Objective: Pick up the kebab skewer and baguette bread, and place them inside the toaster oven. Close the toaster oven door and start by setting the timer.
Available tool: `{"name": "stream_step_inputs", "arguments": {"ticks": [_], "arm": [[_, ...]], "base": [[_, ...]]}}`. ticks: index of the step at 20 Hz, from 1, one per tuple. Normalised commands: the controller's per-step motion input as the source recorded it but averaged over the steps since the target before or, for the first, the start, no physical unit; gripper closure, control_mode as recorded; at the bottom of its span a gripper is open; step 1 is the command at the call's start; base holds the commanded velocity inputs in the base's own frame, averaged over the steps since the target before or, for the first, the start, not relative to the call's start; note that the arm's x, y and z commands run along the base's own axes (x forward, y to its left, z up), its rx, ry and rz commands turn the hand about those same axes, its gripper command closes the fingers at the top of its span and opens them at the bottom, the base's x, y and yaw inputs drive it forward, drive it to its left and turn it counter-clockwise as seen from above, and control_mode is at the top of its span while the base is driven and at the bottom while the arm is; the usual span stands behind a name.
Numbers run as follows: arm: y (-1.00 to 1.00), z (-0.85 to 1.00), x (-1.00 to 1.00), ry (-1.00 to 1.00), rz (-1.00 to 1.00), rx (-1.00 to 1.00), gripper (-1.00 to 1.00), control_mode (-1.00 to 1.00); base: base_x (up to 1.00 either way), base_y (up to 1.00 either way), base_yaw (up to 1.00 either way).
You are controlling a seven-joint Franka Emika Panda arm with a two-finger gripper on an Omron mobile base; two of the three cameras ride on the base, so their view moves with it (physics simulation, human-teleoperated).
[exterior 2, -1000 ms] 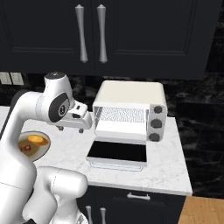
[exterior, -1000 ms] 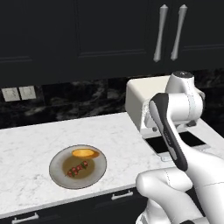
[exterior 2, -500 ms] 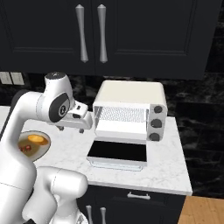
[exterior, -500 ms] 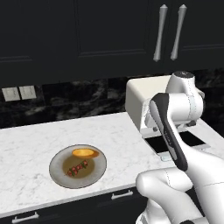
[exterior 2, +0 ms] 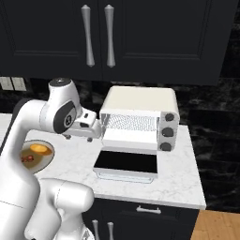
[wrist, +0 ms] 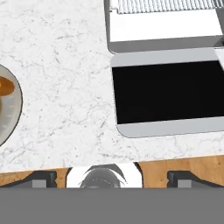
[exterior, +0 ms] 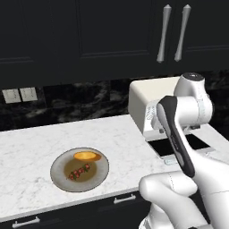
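A: Where's the food?
B: On the grey plate, lower left of the left base view: baguette bread on its upper part, kebab skewer just below it.
A: And the toaster oven?
B: Centre of the right base view, its door dropped flat onto the marble counter (wire rack showing).
A: Fingers?
B: Spread wide, holding nothing, above the counter

Both base views look down across the counter; the hand view faces straight down nearer.
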Motion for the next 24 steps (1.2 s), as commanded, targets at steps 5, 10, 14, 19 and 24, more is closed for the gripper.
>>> {"name": "stream_step_inputs", "arguments": {"ticks": [5,10,14,19,24], "arm": [[-0.87,0.0,-0.02,-0.21,0.07,0.0,-1.0,-1.0],[-0.8,0.0,0.0,-0.28,0.07,0.0,-1.0,-1.0],[-0.56,0.0,0.18,-0.31,0.04,0.0,-1.0,-1.0],[-0.43,-0.03,0.3,-0.32,0.02,0.0,-1.0,-1.0],[-0.34,-0.04,0.49,-0.26,0.0,0.0,-1.0,-1.0]], "base": [[0.0,0.0,0.0],[0.0,0.0,0.0],[0.0,0.0,0.0],[0.0,0.0,0.0],[0.0,0.0,0.0]]}}
